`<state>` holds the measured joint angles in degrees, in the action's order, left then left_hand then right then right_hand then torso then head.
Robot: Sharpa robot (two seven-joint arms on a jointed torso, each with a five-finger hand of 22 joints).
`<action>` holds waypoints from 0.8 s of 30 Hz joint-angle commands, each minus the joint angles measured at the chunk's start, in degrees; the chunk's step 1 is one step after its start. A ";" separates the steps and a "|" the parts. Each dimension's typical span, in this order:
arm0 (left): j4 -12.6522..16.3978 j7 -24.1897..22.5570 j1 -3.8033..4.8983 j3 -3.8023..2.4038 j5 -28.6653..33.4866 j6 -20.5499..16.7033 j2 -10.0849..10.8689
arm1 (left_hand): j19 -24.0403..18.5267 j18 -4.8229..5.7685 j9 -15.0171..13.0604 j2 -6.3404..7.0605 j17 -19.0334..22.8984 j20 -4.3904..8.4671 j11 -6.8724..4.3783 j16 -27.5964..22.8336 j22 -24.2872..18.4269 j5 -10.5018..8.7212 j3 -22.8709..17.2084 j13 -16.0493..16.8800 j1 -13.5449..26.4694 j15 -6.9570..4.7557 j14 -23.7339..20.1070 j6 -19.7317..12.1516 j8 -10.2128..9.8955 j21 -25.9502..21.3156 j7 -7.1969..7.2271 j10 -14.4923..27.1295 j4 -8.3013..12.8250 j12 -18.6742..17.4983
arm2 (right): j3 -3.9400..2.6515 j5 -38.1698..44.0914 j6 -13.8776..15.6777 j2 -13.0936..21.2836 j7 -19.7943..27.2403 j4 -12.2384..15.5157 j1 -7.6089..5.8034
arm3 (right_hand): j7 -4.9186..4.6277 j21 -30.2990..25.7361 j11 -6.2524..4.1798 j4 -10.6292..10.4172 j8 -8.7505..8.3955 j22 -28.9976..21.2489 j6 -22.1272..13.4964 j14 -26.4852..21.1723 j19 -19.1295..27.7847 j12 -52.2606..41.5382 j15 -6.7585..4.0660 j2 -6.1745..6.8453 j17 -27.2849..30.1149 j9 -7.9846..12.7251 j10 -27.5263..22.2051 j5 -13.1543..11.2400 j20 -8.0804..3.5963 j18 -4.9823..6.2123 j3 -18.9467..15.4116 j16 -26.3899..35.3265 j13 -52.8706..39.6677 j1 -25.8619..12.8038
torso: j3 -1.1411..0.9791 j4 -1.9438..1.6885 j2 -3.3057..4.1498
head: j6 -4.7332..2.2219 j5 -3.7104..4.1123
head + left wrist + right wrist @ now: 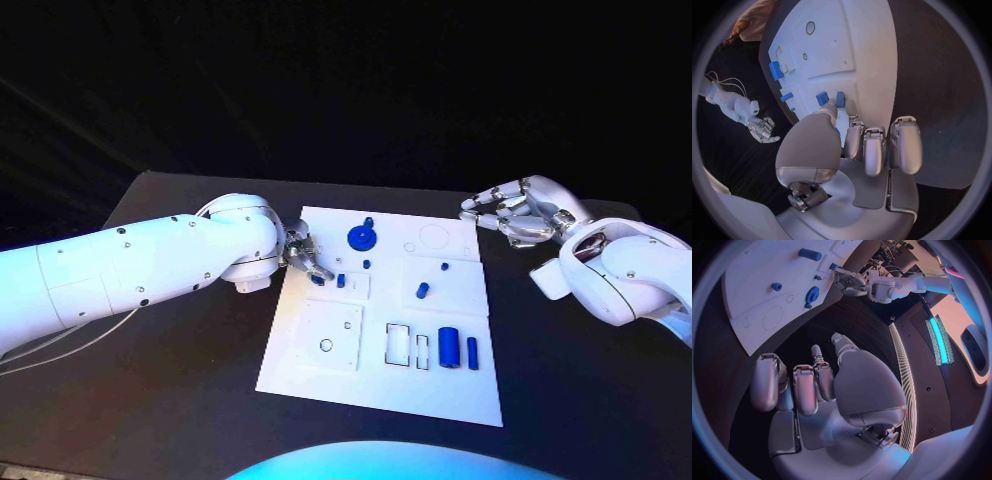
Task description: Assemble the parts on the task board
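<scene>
Head view: my left hand fingers pinch a small blue peg for seating in the board; right hand curled, holding nothing

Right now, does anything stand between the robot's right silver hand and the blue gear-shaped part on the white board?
Nothing visible does. The right hand hovers off the white task board's far right corner, holding nothing. Between it and the blue gear-shaped part lies only bare board with flat circle outlines.

White task board on black table
</scene>
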<state>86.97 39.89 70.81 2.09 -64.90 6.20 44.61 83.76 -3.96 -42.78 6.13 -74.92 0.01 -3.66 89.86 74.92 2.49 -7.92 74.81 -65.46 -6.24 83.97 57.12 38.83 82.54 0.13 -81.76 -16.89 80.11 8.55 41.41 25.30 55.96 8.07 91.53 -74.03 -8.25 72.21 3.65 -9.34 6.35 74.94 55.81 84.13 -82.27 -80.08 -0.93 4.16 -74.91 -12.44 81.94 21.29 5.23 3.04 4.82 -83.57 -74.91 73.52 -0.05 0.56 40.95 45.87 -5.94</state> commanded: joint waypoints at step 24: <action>-0.51 1.64 -0.01 0.05 0.45 1.24 -0.68 | 0.35 1.05 -0.40 -1.77 -15.08 0.10 -0.09 0.14 1.84 0.32 2.48 0.07 1.85 -0.32 6.03 0.12 0.40 0.38 0.06 -0.39 0.21 0.30 | -0.01 0.32 -0.20 0.10 0.31 0.25 0.03 | -0.01 -0.19 -0.21 0.02 0.27 2.12 -0.27 3.37 0.23 -0.03 0.12 0.15 -7.44 -0.09 -0.20 0.38 -0.09 1.12 -0.51 0.23 -5.25 -0.66 | 0.02 -0.02 -0.01 | 0.04 0.13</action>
<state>86.47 39.94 70.86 2.06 -64.85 6.47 44.06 83.75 -3.97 -43.12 4.61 -74.91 0.01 -3.66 89.86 74.91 2.49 -5.85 74.86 -63.82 -6.24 83.97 57.12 39.04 82.76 0.13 -81.76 -16.74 80.11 8.54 41.41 25.31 56.05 8.05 91.68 -74.04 -8.25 72.21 3.65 -9.18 6.35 74.92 55.81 84.13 -82.27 -80.08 -0.93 4.38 -74.90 -12.43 81.94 21.29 5.23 3.04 4.67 -83.57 -74.91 73.30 -0.03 0.55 40.96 45.84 -5.83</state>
